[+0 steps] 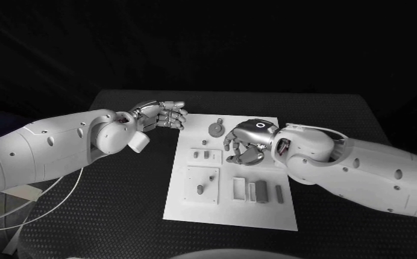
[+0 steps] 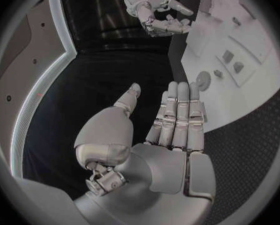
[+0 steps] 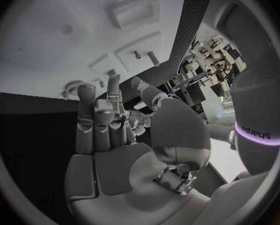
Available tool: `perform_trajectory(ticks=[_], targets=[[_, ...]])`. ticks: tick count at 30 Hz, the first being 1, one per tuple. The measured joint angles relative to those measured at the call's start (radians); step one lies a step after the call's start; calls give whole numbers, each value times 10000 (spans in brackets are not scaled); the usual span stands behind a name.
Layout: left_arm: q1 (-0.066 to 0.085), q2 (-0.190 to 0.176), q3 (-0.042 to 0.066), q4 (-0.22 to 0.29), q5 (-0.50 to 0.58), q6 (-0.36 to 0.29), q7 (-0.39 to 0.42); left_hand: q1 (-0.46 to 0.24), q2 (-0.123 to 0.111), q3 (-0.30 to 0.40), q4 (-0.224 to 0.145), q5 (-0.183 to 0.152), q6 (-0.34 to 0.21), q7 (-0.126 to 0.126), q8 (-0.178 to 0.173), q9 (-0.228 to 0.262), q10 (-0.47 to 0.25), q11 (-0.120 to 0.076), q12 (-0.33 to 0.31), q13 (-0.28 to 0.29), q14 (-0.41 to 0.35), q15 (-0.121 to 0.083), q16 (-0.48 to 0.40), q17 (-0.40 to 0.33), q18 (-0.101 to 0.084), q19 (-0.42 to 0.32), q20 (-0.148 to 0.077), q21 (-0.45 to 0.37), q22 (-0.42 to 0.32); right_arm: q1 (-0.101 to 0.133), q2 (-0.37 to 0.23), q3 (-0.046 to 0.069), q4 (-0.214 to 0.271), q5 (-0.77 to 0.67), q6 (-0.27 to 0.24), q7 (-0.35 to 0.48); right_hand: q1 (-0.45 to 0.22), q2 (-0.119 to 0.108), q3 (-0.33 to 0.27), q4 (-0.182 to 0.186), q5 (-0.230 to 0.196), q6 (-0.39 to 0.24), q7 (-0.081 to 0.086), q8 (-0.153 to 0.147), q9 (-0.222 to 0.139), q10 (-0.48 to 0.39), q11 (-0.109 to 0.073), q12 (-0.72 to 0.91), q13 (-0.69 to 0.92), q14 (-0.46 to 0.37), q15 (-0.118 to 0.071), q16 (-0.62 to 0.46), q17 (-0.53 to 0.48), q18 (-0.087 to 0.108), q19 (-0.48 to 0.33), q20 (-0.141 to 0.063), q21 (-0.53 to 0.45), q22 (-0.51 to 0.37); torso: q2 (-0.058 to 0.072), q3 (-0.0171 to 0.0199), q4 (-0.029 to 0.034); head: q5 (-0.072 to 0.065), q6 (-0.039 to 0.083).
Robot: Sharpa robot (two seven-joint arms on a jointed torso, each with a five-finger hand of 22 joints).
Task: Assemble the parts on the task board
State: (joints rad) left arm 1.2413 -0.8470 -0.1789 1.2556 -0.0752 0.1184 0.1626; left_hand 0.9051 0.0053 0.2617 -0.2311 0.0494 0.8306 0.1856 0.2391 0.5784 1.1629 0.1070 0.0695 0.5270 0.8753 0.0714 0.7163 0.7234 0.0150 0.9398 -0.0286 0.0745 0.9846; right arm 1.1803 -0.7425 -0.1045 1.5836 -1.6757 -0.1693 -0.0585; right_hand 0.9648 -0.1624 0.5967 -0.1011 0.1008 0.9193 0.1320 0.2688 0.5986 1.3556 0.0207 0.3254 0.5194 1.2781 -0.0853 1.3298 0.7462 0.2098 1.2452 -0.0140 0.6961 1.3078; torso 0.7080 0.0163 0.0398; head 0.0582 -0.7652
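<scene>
The black desk [image 1: 348, 114] carries the white task board [image 1: 261, 211], which lies in the middle and runs from near to far. The left arm [image 1: 52, 144] comes in from the left and ends just off the board's far left corner; the right arm [image 1: 365, 168] comes in from the right and reaches over the board's right edge.

The left hand [image 1: 161, 115] hovers over bare desk just left of the board's far left corner. In the left wrist view its fingers [image 2: 180, 115] lie straight and side by side with the thumb held apart, and it has hold of nothing. The right hand [image 1: 247, 143] hangs over the far right part of the board with its fingers curved downward. In the right wrist view its fingers [image 3: 99, 120] stand up loosely with the thumb apart, and nothing shows between them, so it holds nothing.

The parts sit on the board. A round disc part [image 1: 216, 129] lies near the far edge, just left of the right hand. Two small block parts [image 1: 206, 155] lie side by side nearer, left of the middle. A square recess [image 1: 202, 185] on the near left holds small pegs. On the near right, long bar parts [image 1: 258, 190] lie side by side, running near to far
</scene>
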Motion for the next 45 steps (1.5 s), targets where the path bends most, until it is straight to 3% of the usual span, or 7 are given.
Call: perform_trajectory(ticks=[6, 13, 23, 27, 31, 41, 45], targets=[[-10, 87, -8, -161, -5, 16, -10, -30, -30, 0, 0, 0, 0, 0, 0, -1, 0, 0, 0, 0, 0, 0, 0, 1, 0, 0, 0, 0, 10, 341, -835, 3, 452, 933, 962, -1080, -900, -492, 363, 1680, -430, 115, -362, 307, 674, -1738, -335, 5281, 5394, 90, -324, 530, 385, 245, 88, -206, 111, -1, -60, 20, -100, -120, 81], [-68, 147, -21, -249, -17, 49, -16, -45, -36, 0, 0, 0, 0, 0, 0, -1, -35, -35, 0, -1, 0, 0, 0, 1, 0, 0, 0, 0, 9, 357, -1375, -34, 792, 2772, 1978, -2596, -1091, -599, 287, 2419, -467, 106, -390, 363, 1006, -1927, -337, 6435, 6403, 88, -325, 976, 809, 245, 62, -248, 263, -1, -145, 57, -206, -263, 120], [-158, 187, -29, -327, -28, 270, -33, -227, -66, 0, 0, 0, 0, 0, 0, -2, -90, 20, 0, -16, -36, 36, 0, 1, 0, -36, 36, 0, 18, 355, -1637, -386, 720, 5137, 3365, -3953, -1404, -441, -8, 2713, -467, 100, -385, 304, 1052, -2003, -342, 6425, 6373, -49, -360, 1011, 901, 217, -44, -318, 321, -1, -230, 82, -289, -387, 61], [-160, 201, -29, -331, -35, 362, -40, -249, -88, 29, 29, 0, 0, 0, 0, -2, -89, 19, 0, -16, -36, 36, 0, 1, 0, -36, 36, 0, 17, 365, -1613, -502, 768, 5278, 3818, -4100, -1826, -778, -125, 3111, -467, 209, -494, 304, 1059, -2015, -354, 6495, 6377, -73, -377, 1011, 956, 217, -59, -310, 321, -1, -244, 81, -304, -416, 52], [-162, 206, -29, -335, -41, 421, -45, -321, -76, 51, 51, 0, 0, 0, 0, -3, -111, -2, 0, -16, -36, 35, 0, 1, 0, -36, 36, 0, 27, 359, -1482, -622, 719, 5337, 3957, -4172, -1853, -879, -5, 3459, -467, 554, -678, 308, 1060, -1988, -506, 6494, 6356, -75, -498, 1011, 995, 237, -112, -359, 376, -2, -242, 78, -308, -455, 50], [-164, 222, -28, -333, -53, 503, -62, -416, -88, 84, 84, 0, -36, -36, 0, 6, -160, 19, 0, -15, -36, 36, 0, 2, 0, -36, 37, 0, 27, 186, -1078, -842, 436, 5457, 3919, -4304, -1858, -873, -43, 3691, -467, 593, -613, 303, 1060, -1850, -547, 6535, 6356, -82, -510, 1011, 1046, 236, -128, -375, 431, -2, -231, 63, -300, -531, 20], [-164, 224, -28, -330, -58, 525, -76, -416, -88, 84, 84, 0, -36, -36, 0, 5, -160, 19, 0, -15, -35, 36, 0, 2, -1, -36, 36, 0, 33, 65, -954, -865, 333, 5426, 3904, -4383, -1763, -472, -252, 3626, -466, 604, -603, 308, 1061, -1848, -548, 6583, 6356, -50, -538, 1011, 1097, 237, -128, -374, 515, -3, -227, 63, -290, -599, 16]])
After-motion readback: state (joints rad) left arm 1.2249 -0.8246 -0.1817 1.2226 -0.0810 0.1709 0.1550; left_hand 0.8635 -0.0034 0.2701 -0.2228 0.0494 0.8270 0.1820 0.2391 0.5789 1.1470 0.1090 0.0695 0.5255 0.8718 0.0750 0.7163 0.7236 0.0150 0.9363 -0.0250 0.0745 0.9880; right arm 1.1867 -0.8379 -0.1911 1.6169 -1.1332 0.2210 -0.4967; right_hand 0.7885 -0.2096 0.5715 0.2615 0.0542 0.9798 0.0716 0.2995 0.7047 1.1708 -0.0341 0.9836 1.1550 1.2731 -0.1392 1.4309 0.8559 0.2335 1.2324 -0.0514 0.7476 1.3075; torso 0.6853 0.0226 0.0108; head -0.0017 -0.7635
